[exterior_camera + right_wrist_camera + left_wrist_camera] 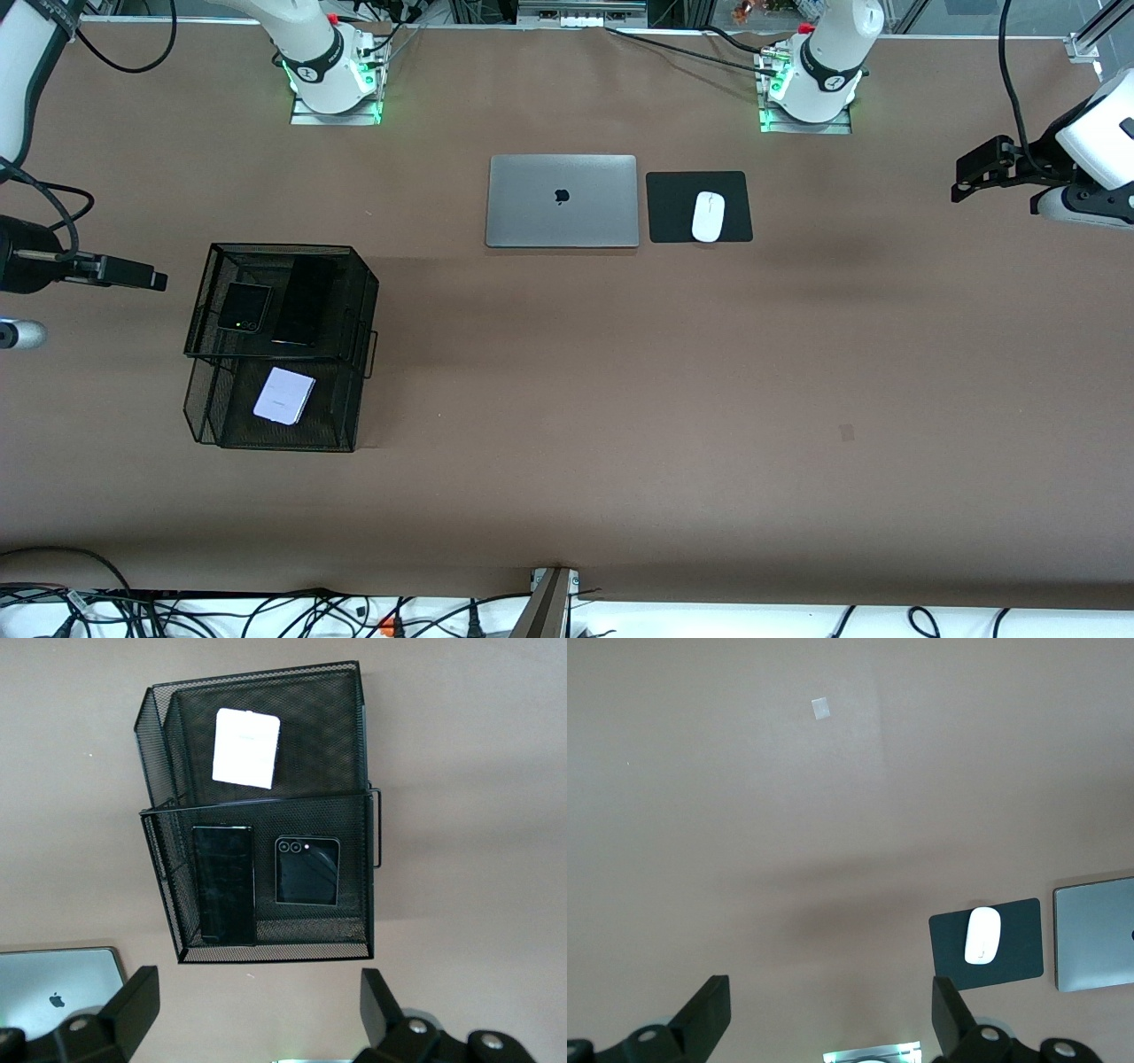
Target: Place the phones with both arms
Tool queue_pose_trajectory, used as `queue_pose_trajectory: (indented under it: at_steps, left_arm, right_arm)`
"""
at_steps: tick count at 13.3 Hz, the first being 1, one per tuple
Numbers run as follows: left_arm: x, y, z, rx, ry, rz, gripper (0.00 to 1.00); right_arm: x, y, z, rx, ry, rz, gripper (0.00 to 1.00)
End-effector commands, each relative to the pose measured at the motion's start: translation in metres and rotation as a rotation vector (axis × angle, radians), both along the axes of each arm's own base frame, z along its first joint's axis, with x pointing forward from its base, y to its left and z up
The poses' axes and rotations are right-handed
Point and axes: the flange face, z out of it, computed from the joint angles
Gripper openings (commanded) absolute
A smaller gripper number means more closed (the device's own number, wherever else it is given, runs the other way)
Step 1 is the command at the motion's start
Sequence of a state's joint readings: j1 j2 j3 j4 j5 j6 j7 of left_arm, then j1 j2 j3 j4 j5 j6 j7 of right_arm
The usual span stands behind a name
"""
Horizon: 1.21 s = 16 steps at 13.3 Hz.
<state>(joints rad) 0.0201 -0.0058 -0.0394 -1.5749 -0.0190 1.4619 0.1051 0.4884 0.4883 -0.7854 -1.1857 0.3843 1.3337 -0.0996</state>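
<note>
Front view showed all three phones lying inside a two-tier black mesh rack (368, 292) at about eight o'clock from the closed silver laptop (562, 200), toward the right arm's end of the surface (620, 399). A folded dark flip phone (244, 307) and a long black phone (304, 303) lay flat side by side on the upper tier. A white folded phone (284, 396) lay alone on the lower tier, at six o'clock from them and nearer the front camera. Lying flat and apart within the mesh walls, they looked sorted by tier, each with room around it for fingers to reach in. The right pincer (257, 1019) hung released, fingers spread wide and holding nothing, over the surface at the rack's nine o'clock, its wrist camera looking at the rack. The left pincer (828, 1019) hung equally released and empty over bare surface at three o'clock from the white mouse (708, 216) on its black pad (669, 208). With both arms drawn off, the scene fitted either phones already stowed in the rack or phones waiting to be lifted out.
</note>
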Motion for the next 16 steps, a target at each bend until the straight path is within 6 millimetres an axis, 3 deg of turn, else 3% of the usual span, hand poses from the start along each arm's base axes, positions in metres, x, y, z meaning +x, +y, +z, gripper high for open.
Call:
queue_pose_trajectory:
  at_steps: [1, 4, 6, 11, 16]
  left_arm:
    - [0.0, 0.0, 0.007, 0.005, -0.017, -0.017, 1.0]
    - [0.001, 0.001, 0.007, 0.006, -0.017, -0.016, 1.0]
    - [0.001, 0.002, 0.007, 0.008, -0.017, -0.015, 1.0]
    - [0.001, 0.002, 0.008, 0.008, -0.019, -0.013, 1.0]
    - [0.001, 0.002, 0.008, 0.008, -0.02, -0.013, 1.0]
  right_arm:
    - [-0.007, 0.006, 0.026, -0.022, -0.011, -0.006, 1.0]
    - [-0.014, -0.005, 0.033, -0.068, -0.021, 0.02, 0.99]
    - [-0.03, -0.012, 0.026, -0.075, -0.064, 0.02, 0.99]
    - [-0.078, -0.009, -0.011, -0.125, -0.235, -0.017, 1.0]
    - [-0.08, -0.014, -0.016, -0.116, -0.214, -0.055, 1.0]
